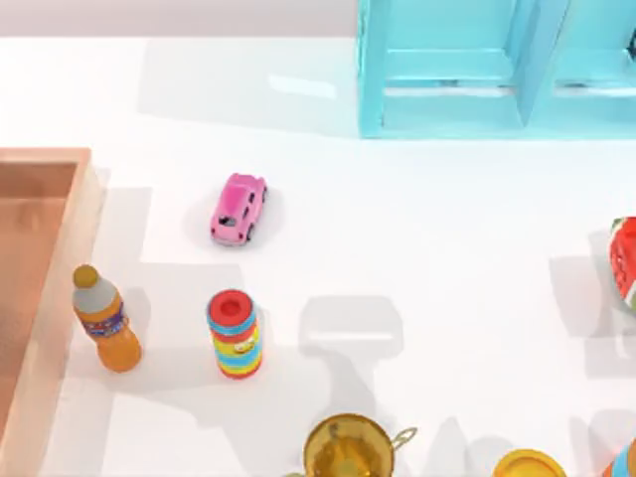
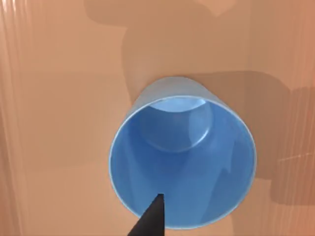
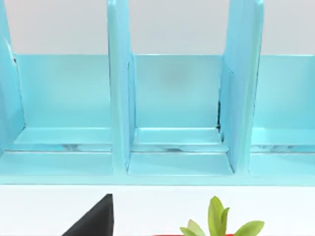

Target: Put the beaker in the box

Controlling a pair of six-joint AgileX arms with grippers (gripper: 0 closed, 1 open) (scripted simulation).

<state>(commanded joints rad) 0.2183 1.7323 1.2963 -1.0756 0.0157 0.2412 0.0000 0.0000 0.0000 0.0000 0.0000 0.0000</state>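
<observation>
At the table's left edge in the top view stands the large peach-orange light-wood box (image 1: 84,214) with thick plain walls. In the left wrist view, the small plain blue tapered beaker (image 2: 182,162) sits mouth-up against the box's peach-orange floor (image 2: 59,98), its hollow inside facing the camera. One dark fingertip (image 2: 150,219) of the left gripper reaches over the beaker's near rim; whether it touches or pinches the rim, I cannot tell.

Just right of the box wall stands an orange plastic drink bottle (image 1: 107,320) with a yellowish cap, and near it a stubby can with a red lid and rainbow stripes (image 1: 235,335). Farther up the table lies a pink toy car (image 1: 238,209), well apart from both. At the bottom edge sits a golden trophy cup (image 1: 346,449), then a round yellow lid-like object (image 1: 528,464) to its right. A turquoise slatted rack (image 1: 467,70) fills the upper right, and a red object (image 1: 624,260) sits at the right edge.

The right wrist view faces the rack's compartments (image 3: 177,108), with green leaves (image 3: 219,223) below and one dark finger (image 3: 96,219) of the right gripper showing; how its fingers stand I cannot tell.
</observation>
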